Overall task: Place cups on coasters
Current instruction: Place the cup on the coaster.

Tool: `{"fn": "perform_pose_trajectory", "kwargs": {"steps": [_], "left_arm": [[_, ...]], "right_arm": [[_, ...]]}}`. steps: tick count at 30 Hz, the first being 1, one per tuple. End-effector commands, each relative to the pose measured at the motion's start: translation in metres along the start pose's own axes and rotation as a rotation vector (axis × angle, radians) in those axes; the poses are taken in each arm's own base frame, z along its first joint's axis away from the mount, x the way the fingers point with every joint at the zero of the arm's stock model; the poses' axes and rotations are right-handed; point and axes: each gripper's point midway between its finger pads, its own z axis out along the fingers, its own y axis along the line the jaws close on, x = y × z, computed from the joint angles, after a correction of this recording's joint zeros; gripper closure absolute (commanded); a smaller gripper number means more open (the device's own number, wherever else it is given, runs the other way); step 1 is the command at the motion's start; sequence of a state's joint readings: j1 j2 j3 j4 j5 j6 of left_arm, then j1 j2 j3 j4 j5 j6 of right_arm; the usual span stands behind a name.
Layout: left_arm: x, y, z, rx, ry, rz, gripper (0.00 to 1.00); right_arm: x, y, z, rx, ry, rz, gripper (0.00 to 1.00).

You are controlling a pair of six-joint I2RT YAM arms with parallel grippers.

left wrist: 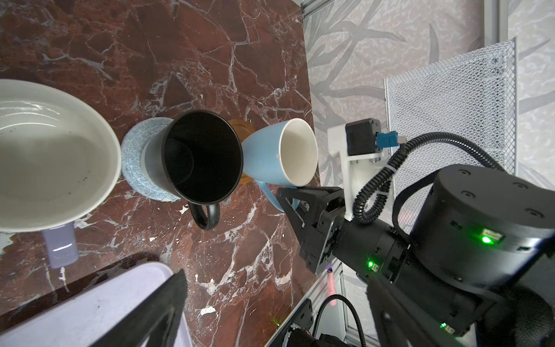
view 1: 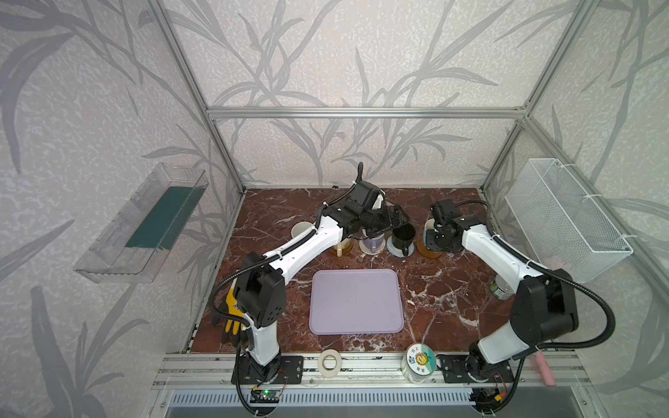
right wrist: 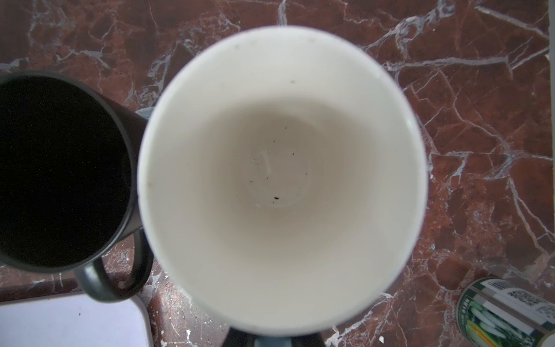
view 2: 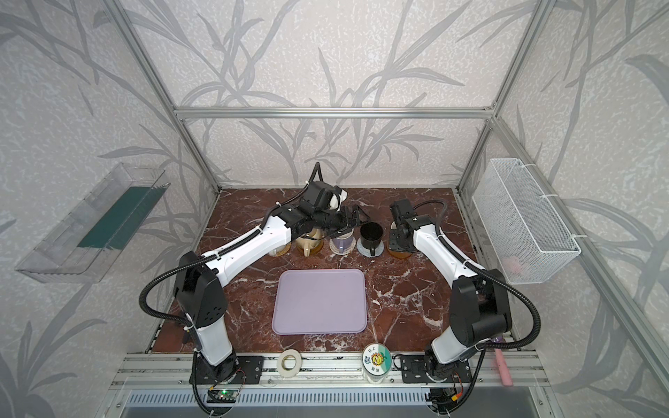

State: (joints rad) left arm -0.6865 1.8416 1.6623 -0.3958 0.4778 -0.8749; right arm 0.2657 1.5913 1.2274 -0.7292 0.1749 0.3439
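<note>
A: Where's the light blue mug (left wrist: pixel 267 156)?
B: Right end of the mug row, at the back of the marble table (view 1: pixel 452 307), over a brown wooden coaster (left wrist: pixel 240 127). Can't tell if its base is seated.
A: Anything crowding it?
B: Yes, the black mug (left wrist: pixel 201 156) is just beside it on the grey-blue woven coaster (left wrist: pixel 135 168), rims close. Next along are the lavender mug (left wrist: pixel 45 144) on a cream woven coaster (view 2: pixel 353 248), the beige mug (view 2: pixel 307 243) on a second wooden coaster (view 2: pixel 319 247), and the white mug (view 1: pixel 302 229) at the far end. A lavender tray (view 1: pixel 356 302) sits in front of the row. A tin can (right wrist: pixel 504 312) is off to the right, well apart.
A: Mug itself?
B: Blue outside, cream inside, a few dark specks at the bottom. Handle points toward the table front.
A: Arms?
B: The right gripper (left wrist: pixel 288 199) reaches in from the front, jaws clamped on the blue mug's handle. The left gripper (view 1: pixel 389 221) hangs above the lavender mug, jaws spread wide, holding nothing. The left arm stretches across the beige and white mugs in both top views.
</note>
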Motion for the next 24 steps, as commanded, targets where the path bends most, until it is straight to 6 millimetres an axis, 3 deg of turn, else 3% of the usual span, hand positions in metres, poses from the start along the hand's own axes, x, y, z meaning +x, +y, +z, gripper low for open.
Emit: {"fn": "perform_pose_trajectory", "kwargs": {"steps": [1,6,15,24], "left_arm": [[0.001,-0.006,0.003,0.016,0.008,0.007,0.04],[0.006,-0.003,0.005,0.024,0.015,0.002,0.04],[0.012,0.004,0.006,0.029,0.009,-0.020,0.05],[0.015,0.004,0.010,0.046,0.013,-0.031,0.05]], "right_arm": [[-0.028,-0.001,-0.006,0.008,-0.094,0.010,1.00],[-0.032,-0.004,-0.001,0.013,-0.100,0.013,1.00],[-0.025,0.001,0.013,-0.018,-0.072,0.004,1.00],[-0.014,-0.005,0.021,0.021,-0.026,-0.010,1.00]]}}
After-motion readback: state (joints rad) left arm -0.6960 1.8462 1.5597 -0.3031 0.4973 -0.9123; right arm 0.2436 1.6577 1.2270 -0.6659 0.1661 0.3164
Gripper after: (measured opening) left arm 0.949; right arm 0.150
